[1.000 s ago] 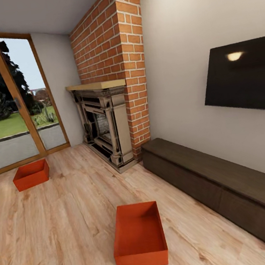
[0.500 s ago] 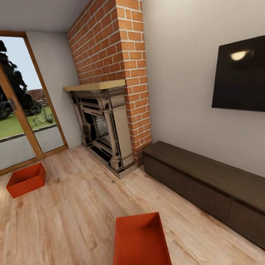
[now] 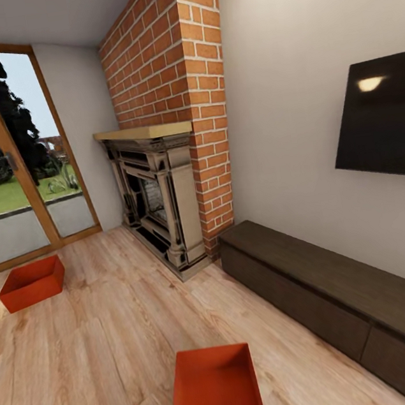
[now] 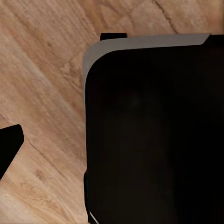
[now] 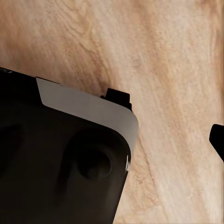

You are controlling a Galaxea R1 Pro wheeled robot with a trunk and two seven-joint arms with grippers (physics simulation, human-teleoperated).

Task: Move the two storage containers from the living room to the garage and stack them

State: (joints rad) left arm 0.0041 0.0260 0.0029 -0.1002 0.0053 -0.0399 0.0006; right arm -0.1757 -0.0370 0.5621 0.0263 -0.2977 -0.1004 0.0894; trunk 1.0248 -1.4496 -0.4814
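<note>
Two red-orange open-top storage containers rest on the light wood-plank floor [image 3: 100,345] of the living room. The near container [image 3: 216,390] lies at the bottom middle of the head view, cut off by the frame edge, and is empty. The far container [image 3: 32,283] sits at the left by the glass door. In the left wrist view a dark fingertip [image 4: 9,147] hangs at the picture's edge over the planks, beside my dark body [image 4: 154,135]. In the right wrist view another dark fingertip [image 5: 218,140] hangs likewise, far from the middle. Neither holds anything.
A brick fireplace [image 3: 163,195] with a wooden mantel juts out from the back wall. To its right, a long low dark cabinet [image 3: 330,287] runs along the wall under a black TV [image 3: 380,116]. A wood-framed glass door [image 3: 7,185] shows the garden at the left.
The whole head view has shifted: the camera has moved forward. The near container now sits lower in the picture and is cut off, and the far one sits further left.
</note>
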